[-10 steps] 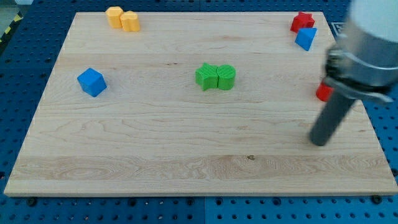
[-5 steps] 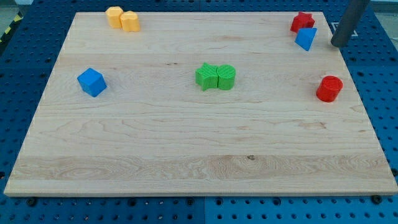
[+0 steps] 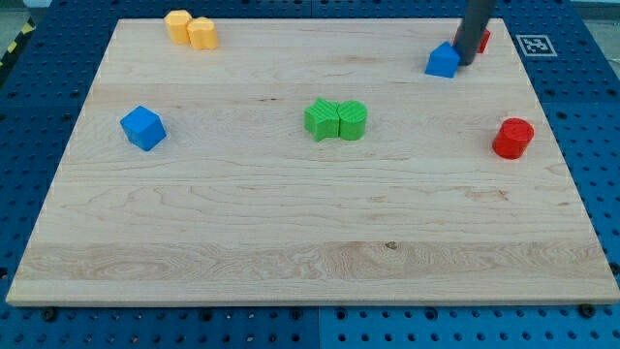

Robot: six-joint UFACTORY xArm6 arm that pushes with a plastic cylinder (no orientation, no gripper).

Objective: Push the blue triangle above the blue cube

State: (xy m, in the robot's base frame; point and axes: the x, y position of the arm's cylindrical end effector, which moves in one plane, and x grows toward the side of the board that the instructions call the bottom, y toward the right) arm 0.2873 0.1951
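Observation:
The blue triangle [image 3: 443,61] lies near the board's top right. My tip [image 3: 464,63] is right against its right side, touching it. The rod rises out of the view's top and hides most of a red star-shaped block [image 3: 483,40] behind it. The blue cube [image 3: 143,127] sits far off at the view's left, about mid-height on the board.
Two yellow blocks [image 3: 190,29] sit together at the top left. Two green blocks [image 3: 336,119] touch each other near the board's middle. A red cylinder [image 3: 512,138] stands at the right. The wooden board [image 3: 291,242] rests on a blue pegboard table.
My tip went from the board's right side up to just below the top right corner, then moved left against the blue triangle, which has slid left away from the red star.

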